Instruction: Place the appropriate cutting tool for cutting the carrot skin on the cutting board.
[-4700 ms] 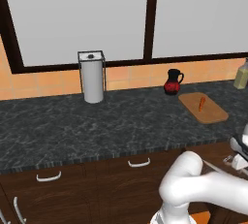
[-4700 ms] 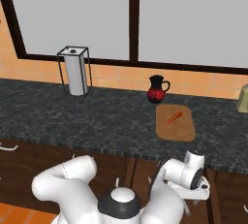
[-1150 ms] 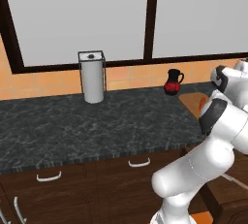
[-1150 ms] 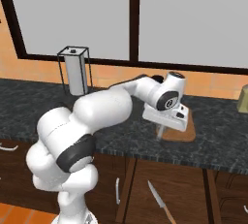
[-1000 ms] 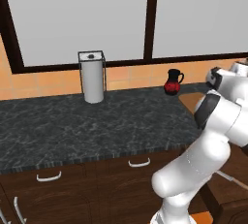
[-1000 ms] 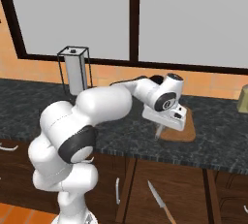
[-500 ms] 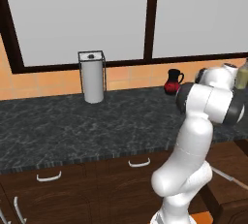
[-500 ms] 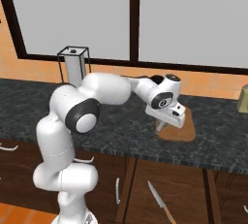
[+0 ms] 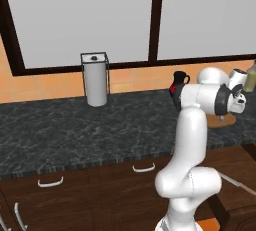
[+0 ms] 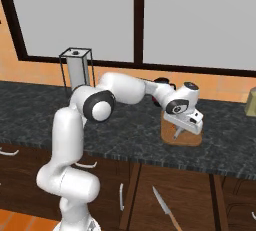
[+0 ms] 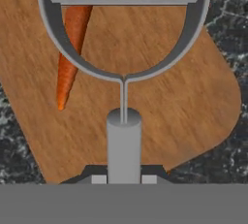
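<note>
My gripper [image 11: 124,178] is shut on the round grey handle of a Y-shaped peeler [image 11: 123,121], whose blade frame reaches the top of the hand view. Under it lies the light-brown cutting board [image 11: 174,97] with the small orange carrot [image 11: 71,43] on its left part, partly behind the peeler's frame. In the right base view the gripper [image 10: 181,125] hangs just above the cutting board [image 10: 192,139], the peeler [image 10: 176,133] pointing down at it. In the left base view the hand [image 9: 235,100] covers most of the cutting board [image 9: 223,121].
A red-and-black jug [image 9: 178,82] stands behind the board. A paper towel holder [image 9: 95,79] is further left by the wall, and a bottle [image 10: 251,102] at the right edge. A knife [image 10: 165,209] lies low in front of the dark marbled counter [image 10: 125,130].
The arm rose from low by the cabinets and swung over the counter. In the last second the hand has settled closer over the board with the peeler.
</note>
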Motion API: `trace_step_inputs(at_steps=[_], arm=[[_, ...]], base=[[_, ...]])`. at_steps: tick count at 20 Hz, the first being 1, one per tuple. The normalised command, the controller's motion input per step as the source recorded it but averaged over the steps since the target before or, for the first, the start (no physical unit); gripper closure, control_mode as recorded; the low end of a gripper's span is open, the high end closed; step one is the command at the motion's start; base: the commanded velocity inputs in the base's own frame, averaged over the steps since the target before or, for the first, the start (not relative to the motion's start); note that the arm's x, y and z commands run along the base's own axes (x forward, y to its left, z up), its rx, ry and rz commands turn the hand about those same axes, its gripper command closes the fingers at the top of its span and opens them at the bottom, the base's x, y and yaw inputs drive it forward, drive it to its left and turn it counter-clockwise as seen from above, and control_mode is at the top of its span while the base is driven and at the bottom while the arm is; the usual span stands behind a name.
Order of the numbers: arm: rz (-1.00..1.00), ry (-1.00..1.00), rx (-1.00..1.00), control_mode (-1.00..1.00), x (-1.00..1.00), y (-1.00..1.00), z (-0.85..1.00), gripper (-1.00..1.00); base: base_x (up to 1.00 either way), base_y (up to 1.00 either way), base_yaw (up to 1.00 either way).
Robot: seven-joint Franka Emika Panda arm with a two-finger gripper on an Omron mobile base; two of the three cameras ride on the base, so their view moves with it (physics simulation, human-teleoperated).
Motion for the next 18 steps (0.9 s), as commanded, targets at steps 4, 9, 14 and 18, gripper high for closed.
trace_step_inputs(at_steps=[4, 9, 14, 18], arm=[[-0.02, 0.02, 0.0, -1.0, 0.5, 0.01, -0.19, 1.0], [0.0, 0.01, 0.0, -1.0, 0.26, 0.0, -0.33, 1.0], [-0.01, 0.01, 0.0, -1.0, 0.07, 0.06, -0.44, 1.0], [0.0, 0.0, 0.0, -1.0, 0.14, 0.08, -0.24, 1.0]], base=[[0.0, 0.0, 0.0], [0.0, 0.0, 0.0], [0.0, 0.0, 0.0], [0.0, 0.0, 0.0]])
